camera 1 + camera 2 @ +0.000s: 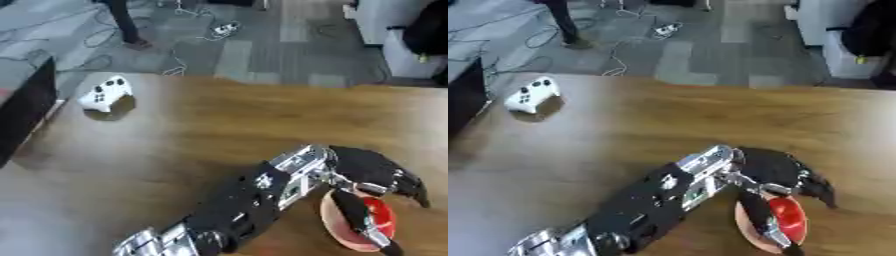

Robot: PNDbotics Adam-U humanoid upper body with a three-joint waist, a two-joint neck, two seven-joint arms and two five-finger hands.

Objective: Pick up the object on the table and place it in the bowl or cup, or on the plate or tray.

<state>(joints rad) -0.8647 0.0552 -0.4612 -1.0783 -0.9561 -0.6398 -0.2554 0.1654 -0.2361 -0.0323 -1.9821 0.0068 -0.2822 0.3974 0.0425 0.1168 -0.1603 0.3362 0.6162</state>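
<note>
My left arm reaches in from the lower left across the wooden table (219, 130). Its black left hand (376, 170) hangs over a pinkish plate (337, 227) near the table's right front. A red object (382, 216) lies in the plate, under the hand. The fingers (411, 186) curve down over the object's far side. The thumb (354, 212) runs along its left side, across the plate. Most of the plate is hidden by the hand and the red object. My right hand shows in neither view.
A white game controller (105, 93) lies at the table's far left. A black flat thing (22, 112) stands at the left edge. Beyond the table's far edge are a carpeted floor with cables (188, 47) and white furniture (389, 20).
</note>
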